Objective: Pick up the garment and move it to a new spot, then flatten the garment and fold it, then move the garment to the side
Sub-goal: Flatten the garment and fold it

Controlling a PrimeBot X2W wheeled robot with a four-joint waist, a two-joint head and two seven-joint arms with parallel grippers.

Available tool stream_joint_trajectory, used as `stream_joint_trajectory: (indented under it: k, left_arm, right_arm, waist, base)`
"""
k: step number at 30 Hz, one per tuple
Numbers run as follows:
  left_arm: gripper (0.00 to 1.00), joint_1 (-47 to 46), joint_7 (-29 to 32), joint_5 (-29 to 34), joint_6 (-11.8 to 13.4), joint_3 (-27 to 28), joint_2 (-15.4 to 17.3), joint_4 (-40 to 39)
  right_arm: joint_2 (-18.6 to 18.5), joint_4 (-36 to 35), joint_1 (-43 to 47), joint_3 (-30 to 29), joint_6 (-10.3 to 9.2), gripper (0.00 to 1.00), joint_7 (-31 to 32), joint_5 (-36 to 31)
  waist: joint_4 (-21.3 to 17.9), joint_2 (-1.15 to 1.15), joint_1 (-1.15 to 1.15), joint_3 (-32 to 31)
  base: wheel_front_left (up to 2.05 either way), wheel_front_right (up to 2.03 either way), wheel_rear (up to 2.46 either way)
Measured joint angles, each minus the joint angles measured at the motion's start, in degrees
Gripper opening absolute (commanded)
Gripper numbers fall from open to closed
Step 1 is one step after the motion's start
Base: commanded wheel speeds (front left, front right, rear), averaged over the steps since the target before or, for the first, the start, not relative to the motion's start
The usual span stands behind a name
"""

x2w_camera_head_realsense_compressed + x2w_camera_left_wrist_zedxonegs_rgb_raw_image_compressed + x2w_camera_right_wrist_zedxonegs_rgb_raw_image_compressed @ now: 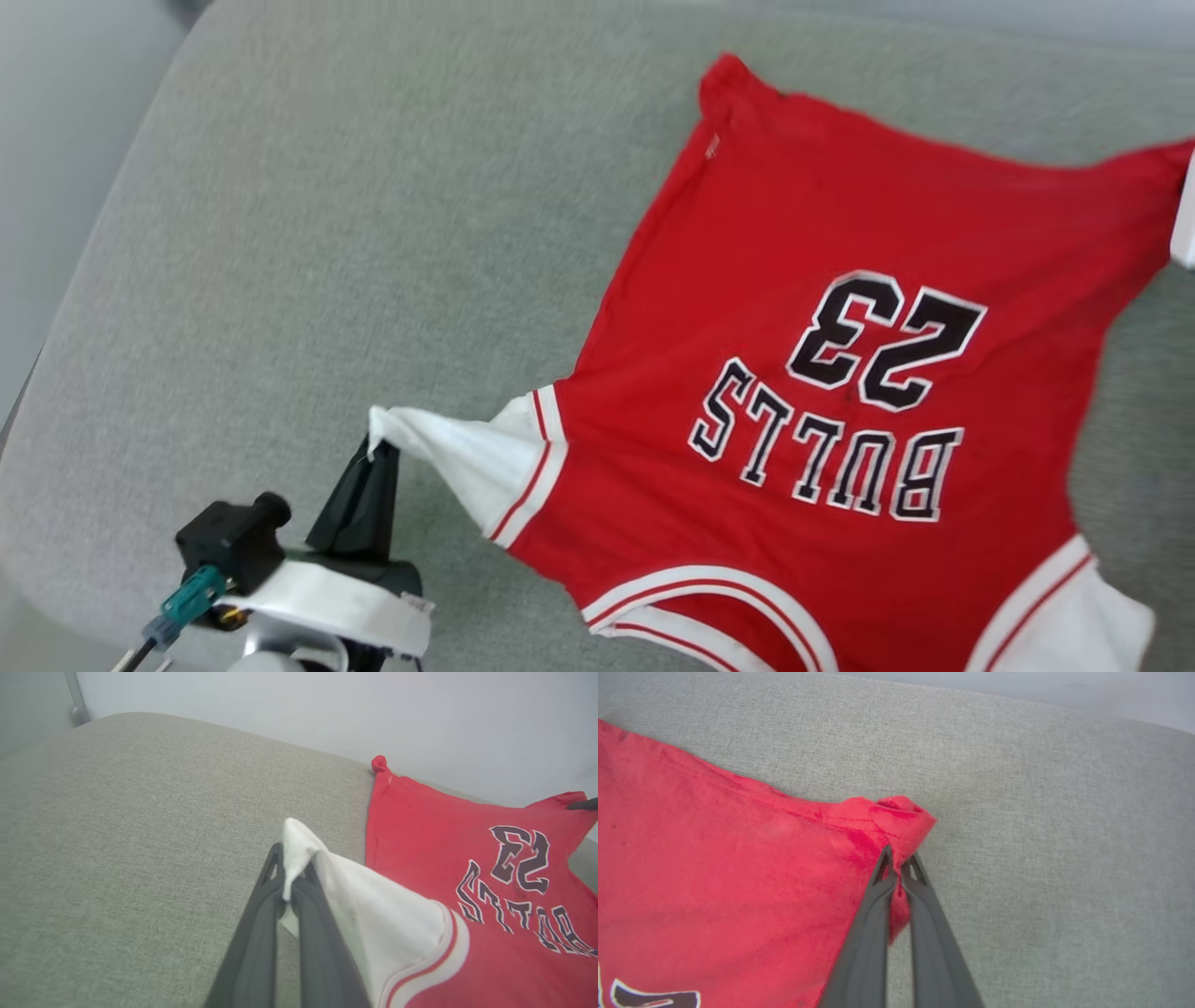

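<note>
1. The garment (840, 280), red with white sleeves, lies spread front up over the right half of the grey cushion (327, 233), and its dark lettering (840, 401) reads upside down in the head view
2. Its hem points toward the cushion's far edge, while the collar and sleeves lie toward the near edge
3. The left gripper (373, 457) is over the cushion's near left part, its fingers pressed together on the tip of the white sleeve (476, 457), which is drawn out to a point away from the red body
4. The right gripper (899, 861) is at the cushion's far right, its fingers pinching the bunched hem corner (901, 816), with red cloth showing between them
5. The other hem end (724, 79) is rolled into a small knob near the cushion's far edge
</note>
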Motion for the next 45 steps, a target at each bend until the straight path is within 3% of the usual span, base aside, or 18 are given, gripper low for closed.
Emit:
stream_joint_trajectory:
  k: [8, 15, 21, 27, 28, 29, 30, 34, 42, 45]
  left_arm:
    - [0.0, 5.6, 1.1, -1.3, 3.3, 2.9, 1.6, -0.7]
    - [0.0, 10.1, 2.8, -1.9, 5.6, 4.6, 3.2, -2.1]
    - [0.0, 11.8, 4.1, -2.4, 6.4, 5.3, 4.4, -2.4]
    - [0.0, 13.7, 5.4, -2.9, 6.5, 5.1, 5.0, -2.3]
    - [0.0, 14.0, 5.6, -2.9, 6.5, 5.1, 5.0, -2.5]
    - [0.0, 14.1, 5.7, -2.9, 6.5, 4.9, 5.0, -2.6]
    - [0.0, 14.1, 6.0, -2.9, 6.6, 4.8, 5.1, -2.7]
    - [0.0, 14.1, 6.5, -2.9, 6.6, 4.0, 5.1, -3.3]
    - [0.0, 13.0, 7.1, -2.7, 6.5, 3.3, 5.6, -4.8]
    - [0.0, 11.3, 7.3, -2.3, 6.2, 3.0, 6.0, -5.6]
  right_arm:
    - [-2.3, -13.7, 19.4, 1.9, -0.01, 0.0, 2.7, 8.5]
    - [0.1, -28.8, 40.2, -0.2, 0.0, 0.0, 5.6, 12.0]
    - [5.9, -37.1, 55.9, -4.4, 0.0, 0.0, 6.2, 12.5]
    - [14.7, -39.6, 69.2, -8.5, -0.01, 0.0, 4.6, 12.2]
    - [15.1, -39.6, 70.3, -8.7, -0.01, 0.16, 4.1, 12.4]
    - [15.5, -39.6, 71.2, -8.8, -0.01, 0.46, 3.5, 12.9]
    - [15.9, -39.6, 71.5, -8.8, -0.01, 1.0, 2.3, 13.6]
    - [16.2, -39.8, 71.5, -9.3, -0.01, 1.0, -5.5, 14.3]
    - [16.3, -39.7, 63.7, -9.1, -0.01, 1.0, -31.2, 14.3]
    - [15.9, -37.4, 58.3, -7.5, -0.01, 1.0, -34.1, 14.1]
  waist:
    - [-4.8, 0.0, 0.0, -6.6]
    - [-10.0, 0.0, -0.01, -11.3]
    - [-13.5, 0.0, -0.02, -14.3]
    - [-14.6, 0.0, -0.02, -16.7]
    - [-14.8, 0.0, -0.02, -16.9]
    - [-15.0, 0.0, -0.02, -17.1]
    - [-15.1, 0.0, -0.02, -17.1]
    - [-15.2, 0.0, -0.02, -17.3]
    - [-14.2, 0.0, -0.01, -15.8]
    - [-13.7, 0.0, -0.01, -14.6]
  base:
    - [0.0, 0.0, 0.0]
    - [0.0, 0.0, 0.0]
    - [0.0, 0.0, 0.0]
    - [0.0, 0.0, 0.0]
    - [0.0, 0.0, 0.0]
    - [0.0, 0.0, 0.0]
    - [0.0, 0.0, 0.0]
    - [0.0, 0.0, 0.0]
    - [0.0, 0.0, 0.0]
    - [0.0, 0.0, 0.0]
